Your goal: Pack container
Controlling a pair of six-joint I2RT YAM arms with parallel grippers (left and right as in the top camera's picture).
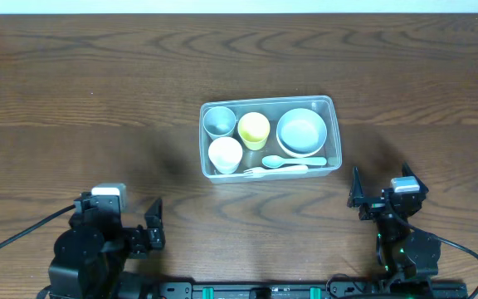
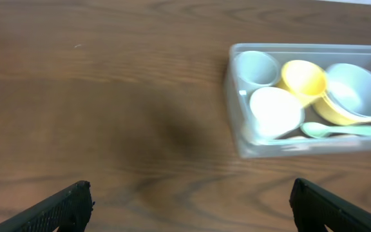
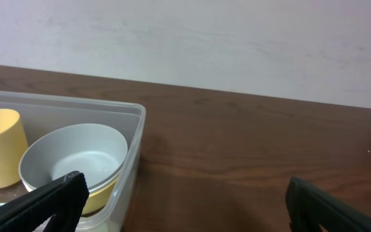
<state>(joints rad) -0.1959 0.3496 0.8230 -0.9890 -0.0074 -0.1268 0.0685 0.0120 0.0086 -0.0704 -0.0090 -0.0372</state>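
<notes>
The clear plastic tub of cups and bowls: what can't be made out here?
Left wrist: the clear rectangular plastic tub has its right end cut off by the frame edge.
Right wrist: the yellow bowl is mostly hidden under the white round bowl nested in it.

A dark brown wooden table with wavy grain fills nearly every view. A pale, matte wall runs along its far edge, across the upper frame. Soft, diffuse shadows lie on the wood.
</notes>
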